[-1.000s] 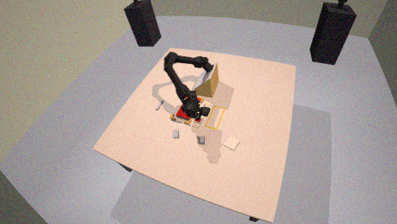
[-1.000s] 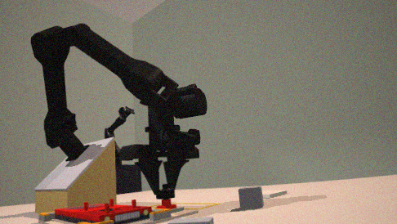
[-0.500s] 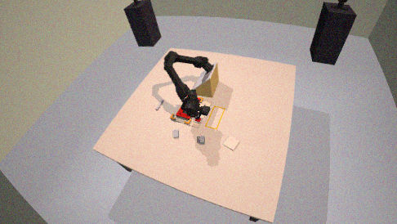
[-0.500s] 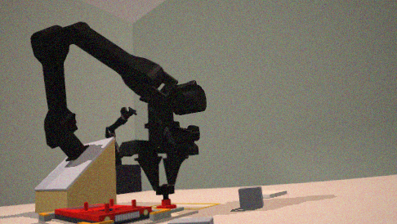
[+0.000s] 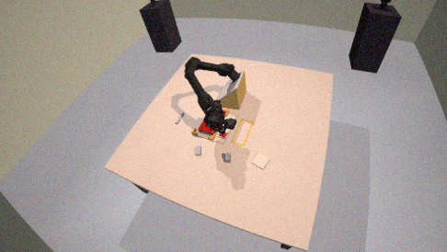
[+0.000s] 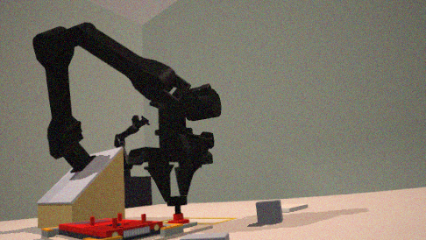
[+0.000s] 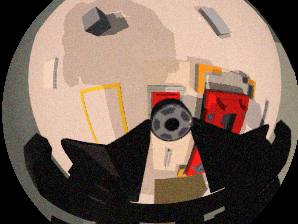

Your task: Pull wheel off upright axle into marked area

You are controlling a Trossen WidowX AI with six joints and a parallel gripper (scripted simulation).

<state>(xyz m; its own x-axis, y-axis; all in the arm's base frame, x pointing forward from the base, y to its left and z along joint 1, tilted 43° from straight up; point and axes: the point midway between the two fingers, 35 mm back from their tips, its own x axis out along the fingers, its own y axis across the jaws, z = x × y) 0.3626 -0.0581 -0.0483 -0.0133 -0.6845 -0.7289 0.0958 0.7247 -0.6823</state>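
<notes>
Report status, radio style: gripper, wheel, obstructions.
Gripper shut on wheel. Wheel just above the red axle base, not yet in yellow marked area. Nothing blocking the way across.
</notes>
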